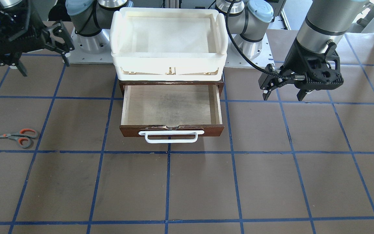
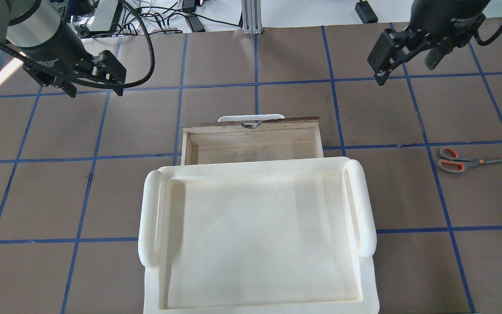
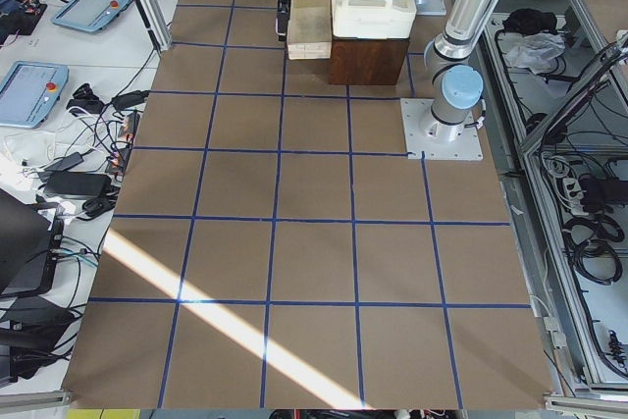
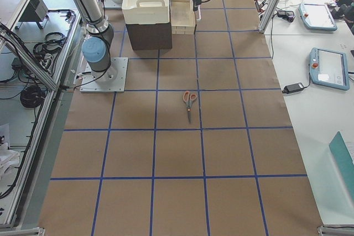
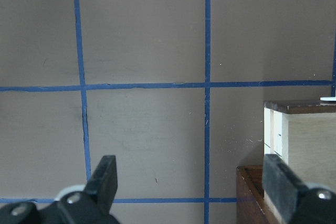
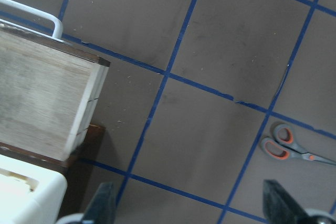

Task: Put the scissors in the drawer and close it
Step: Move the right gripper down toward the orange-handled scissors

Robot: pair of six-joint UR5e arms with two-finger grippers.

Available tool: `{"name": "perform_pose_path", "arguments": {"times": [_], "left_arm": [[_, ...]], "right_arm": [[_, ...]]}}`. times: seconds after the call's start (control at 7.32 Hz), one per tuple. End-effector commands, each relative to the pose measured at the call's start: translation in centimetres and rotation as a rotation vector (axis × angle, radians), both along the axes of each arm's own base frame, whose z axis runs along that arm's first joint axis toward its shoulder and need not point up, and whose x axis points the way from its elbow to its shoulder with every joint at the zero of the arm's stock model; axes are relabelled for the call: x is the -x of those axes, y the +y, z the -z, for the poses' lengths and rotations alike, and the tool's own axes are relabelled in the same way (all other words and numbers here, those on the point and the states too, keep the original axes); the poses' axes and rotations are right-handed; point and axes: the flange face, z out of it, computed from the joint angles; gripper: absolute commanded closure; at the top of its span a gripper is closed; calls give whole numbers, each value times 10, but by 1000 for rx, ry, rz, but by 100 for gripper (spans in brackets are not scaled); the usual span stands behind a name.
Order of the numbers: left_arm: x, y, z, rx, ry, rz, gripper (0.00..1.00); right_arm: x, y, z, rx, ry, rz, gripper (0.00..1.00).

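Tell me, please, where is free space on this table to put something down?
The open drawer is bare inside. The table in front of its white handle is free, also the squares between drawer and scissors. The white tray is empty too. It is crowded only at the back, around the arm bases.

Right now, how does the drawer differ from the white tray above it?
The drawer is dark reddish-brown wood with a pale interior; the white tray is cream plastic throughout. The drawer has one white bar handle in front; the tray has rounded grips at both ends. The drawer is pulled out low; the tray sits atop the cabinet. Both are shallow, rectangular and empty.
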Motion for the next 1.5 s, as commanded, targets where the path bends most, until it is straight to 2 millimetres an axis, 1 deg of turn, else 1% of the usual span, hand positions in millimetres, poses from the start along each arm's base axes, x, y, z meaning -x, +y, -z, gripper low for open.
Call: {"name": "perform_pose_path", "arguments": {"times": [0.0,0.14,0.27,0.41,0.55,0.68,0.82,0.96,1.09,1.23,1.37], "left_arm": [[0,1,-1,2,-1,6,0],[0,1,-1,2,-1,4,0],[-1,2,-3,5,-1,4,0],[-1,1,-2,4,-1,4,0],[-1,1,-1,2,-3,4,0],[-1,1,-2,4,-1,4,0],[-1,2,-2,2,-1,4,0],[-1,2,-2,4,-1,4,0],[-1,1,-1,2,-3,4,0],[0,5,3,-7,-2,4,0],[0,8,9,-15,0,6,0]], "right_arm": [[103,-5,60,-47,39,-222,0],[133,-7,87,-26,50,-408,0],[177,-4,109,-26,58,-441,0],[209,-9,151,-59,-23,-597,0],[225,-21,189,-56,-120,-786,0],[245,-31,223,-54,-131,-879,0],[271,-35,253,-30,-118,-961,0],[283,-38,276,-15,-81,-987,0],[283,-34,292,2,-18,-991,0],[275,-24,316,22,39,-1067,0],[267,-12,334,21,58,-1079,0]]}}
